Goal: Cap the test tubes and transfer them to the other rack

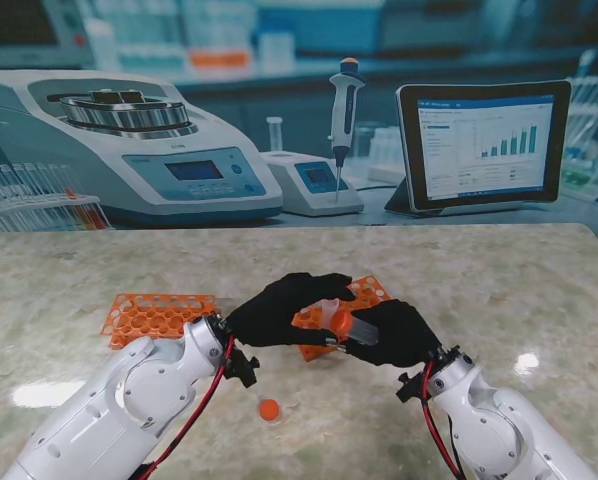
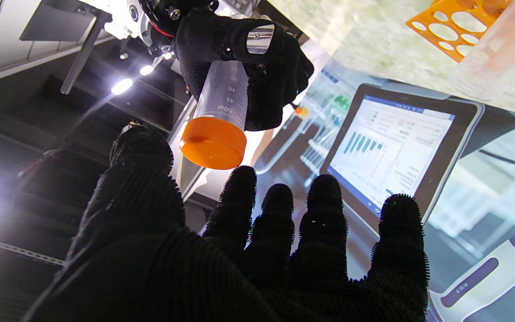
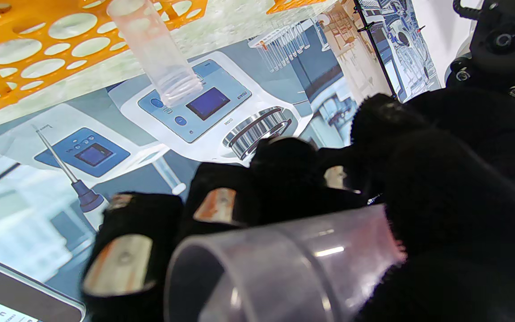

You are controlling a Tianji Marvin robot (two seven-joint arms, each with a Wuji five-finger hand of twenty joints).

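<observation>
**Capped tube held mid-air, left hand spread beside the cap**

Tube [image 2: 221,103]: clear 50 ml w/ printed grads, orange cap [image 2: 213,143] seated on its mouth. It's off the table, tilted, over the near edge of the right-hand rack [image 1: 351,300]. Cap end points toward the left hand, prob. so that hand can reach the lid.

Right hand [image 1: 397,333]: wrapped round the tube body, fingers [image 3: 125,261] curled over the barrel, cap end left free. Grip on the body makes sense, as it leaves the lid exposed for twisting or checking.

Left hand [image 1: 284,308]: fingers [image 2: 324,210] spread and holding nothing per its wrist cam; cap sits just beyond thumb and index, not pinched between them. In the stand view the hand arches over the cap end; contact there can't be told.

Judgement: capping looks done or nearly so; whether the lid is fully tight can't be read.

Second tube [image 3: 152,53]: uncapped, stands in the right-hand rack, waiting its turn.

Loose cap [image 1: 269,409]: orange, lies on the table [image 1: 79,270] nearer to me, between the two arms, likely for that open tube.

Left-hand rack [image 1: 157,316]: orange, no tubes seen in it, so prob. the destination. Sits well apart from the held tube, to its left.

Risk: tilted tube + one-hand hold; slip poss. if the grip relaxes during the carry.
</observation>
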